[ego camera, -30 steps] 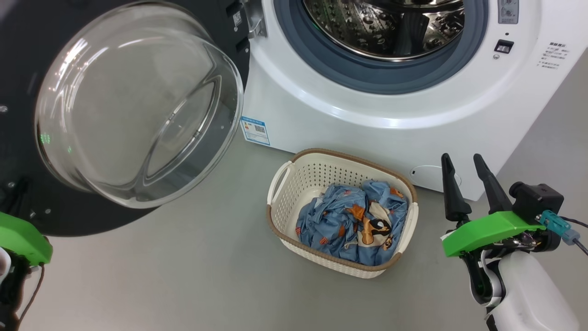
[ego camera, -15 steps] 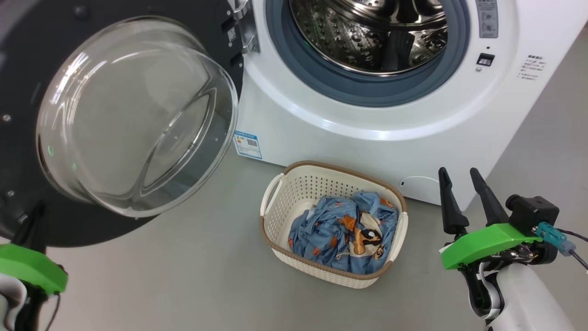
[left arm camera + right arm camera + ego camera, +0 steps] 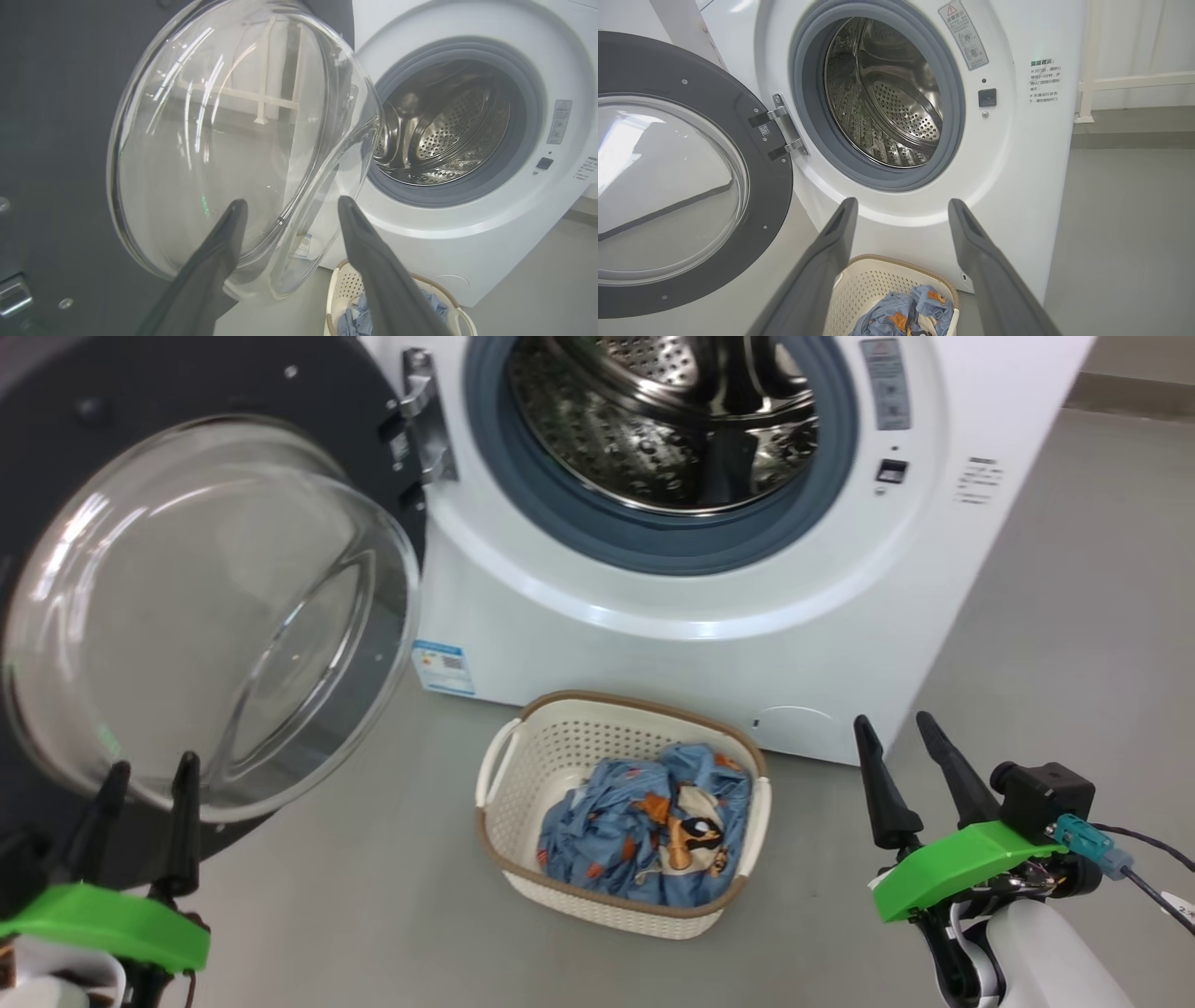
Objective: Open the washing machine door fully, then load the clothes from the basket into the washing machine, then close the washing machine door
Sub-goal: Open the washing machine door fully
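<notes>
While splayed, left gripper (image 3: 154, 763) (seemingly) free

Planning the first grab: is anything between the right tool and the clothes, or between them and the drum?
Nothing visible does. The right tool, open, hovers beside the basket; the clothes lie uncovered in it, and the washing machine door stands open left of the drum.

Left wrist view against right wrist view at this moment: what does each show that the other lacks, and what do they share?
Left wrist view, not the right: the open left claw, in front of the bulging glass of the washing machine door.
Right wrist view, not the left: the open right claw and the door's metal hinge.
Both: the door swung open, the steel drum, and the basket on the floor before the washing machine, with the clothes in it.
</notes>
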Tool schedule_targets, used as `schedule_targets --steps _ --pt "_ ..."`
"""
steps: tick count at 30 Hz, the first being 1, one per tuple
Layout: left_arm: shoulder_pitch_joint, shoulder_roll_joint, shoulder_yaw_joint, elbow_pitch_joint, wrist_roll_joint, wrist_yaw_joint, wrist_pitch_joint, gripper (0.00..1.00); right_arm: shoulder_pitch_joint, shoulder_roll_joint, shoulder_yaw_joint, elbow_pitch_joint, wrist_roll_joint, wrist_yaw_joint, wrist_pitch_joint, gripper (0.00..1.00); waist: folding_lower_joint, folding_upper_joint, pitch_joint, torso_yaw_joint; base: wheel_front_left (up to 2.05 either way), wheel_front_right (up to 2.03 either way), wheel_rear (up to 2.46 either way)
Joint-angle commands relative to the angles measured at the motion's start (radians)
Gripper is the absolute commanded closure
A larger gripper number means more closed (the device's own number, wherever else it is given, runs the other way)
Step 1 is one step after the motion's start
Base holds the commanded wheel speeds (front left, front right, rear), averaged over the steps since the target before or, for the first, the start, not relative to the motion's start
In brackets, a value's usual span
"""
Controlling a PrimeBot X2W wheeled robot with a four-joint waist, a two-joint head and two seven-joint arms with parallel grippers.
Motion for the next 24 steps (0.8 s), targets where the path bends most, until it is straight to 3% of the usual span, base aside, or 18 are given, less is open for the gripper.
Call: schedule_targets --steps 1,11,24 --pt "-0.008 0.045 0.055 -0.043 0.014 0.011 -0.010 0.00 -0.001 -0.008 0.028 -0.028 0.012 0.006 -0.012 0.00 0.0000 0.0000 -0.016 -0.044 0.00 0.00 0.00" --pt "0.144 0.004 0.103 -0.264 0.038 0.083 -0.010 0.00 0.003 -0.020 0.074 -0.051 0.028 0.006 -0.012 0.00 0.0000 0.0000 -0.033 -0.175 0.00 0.00 0.00" --pt "0.237 -0.034 0.125 -0.369 0.056 0.136 -0.010 0.00 0.013 -0.041 0.098 -0.094 0.033 0.006 -0.006 0.00 0.0000 0.0000 -0.049 -0.277 0.00 0.00 0.00"
